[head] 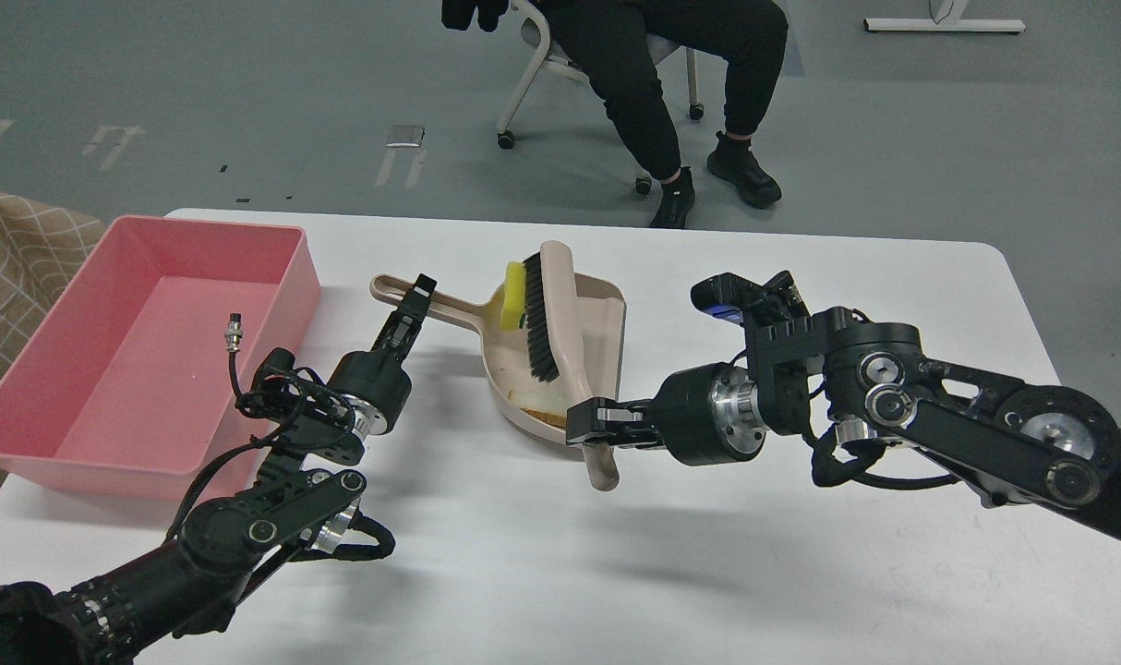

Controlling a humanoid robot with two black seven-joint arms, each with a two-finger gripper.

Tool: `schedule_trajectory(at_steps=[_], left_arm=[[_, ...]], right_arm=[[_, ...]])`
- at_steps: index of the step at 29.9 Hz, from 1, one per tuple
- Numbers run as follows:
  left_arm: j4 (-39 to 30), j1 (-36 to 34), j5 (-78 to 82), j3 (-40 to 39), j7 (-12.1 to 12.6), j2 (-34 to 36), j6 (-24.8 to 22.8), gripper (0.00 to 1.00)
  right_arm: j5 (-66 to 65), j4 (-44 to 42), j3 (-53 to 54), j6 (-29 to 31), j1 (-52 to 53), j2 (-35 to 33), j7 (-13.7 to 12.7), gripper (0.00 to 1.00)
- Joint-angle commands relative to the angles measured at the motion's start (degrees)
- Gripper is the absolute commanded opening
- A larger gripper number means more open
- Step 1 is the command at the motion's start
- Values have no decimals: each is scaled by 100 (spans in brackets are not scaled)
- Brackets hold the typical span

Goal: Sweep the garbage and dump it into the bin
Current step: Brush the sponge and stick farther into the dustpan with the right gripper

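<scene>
The beige dustpan (605, 319) lies at the table's middle, its long handle (450, 310) pointing left toward the bin. My left gripper (416, 297) is shut on that handle. A beige brush with black bristles (540, 323) is held over the pan. My right gripper (583, 425) is shut on the brush's handle (603, 466) at the pan's near edge. The yellow sponge piece (514, 294) clings to the bristles over the pan's far end. The white bread slice (540, 403) lies in the pan's near end. The pink bin (295, 277) stands at the left and looks empty.
The white table (616, 573) ends close behind the pan. A seated person (671, 83) on a wheeled chair is beyond the far edge. A checked beige cloth (16, 249) lies left of the bin. A loose cable plug (235, 331) sticks up from my left arm over the bin.
</scene>
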Motion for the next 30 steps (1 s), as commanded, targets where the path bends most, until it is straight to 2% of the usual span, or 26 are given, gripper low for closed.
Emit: schedule_trajectory(at_steps=[1, 13, 25, 30], left_arm=[[-4, 12, 0, 0, 0, 8, 0, 0], [-4, 12, 0, -9, 8, -1, 0, 0], [-4, 3, 0, -9, 8, -1, 0, 0], [-4, -6, 0, -9, 8, -45, 0, 0]], right_arm=[[7, 222, -4, 0, 1, -265, 0, 0], [130, 707, -4, 0, -78, -1110, 0, 0], [103, 628, -215, 0, -254, -979, 0, 0], [77, 216, -259, 0, -228, -347, 0, 0]])
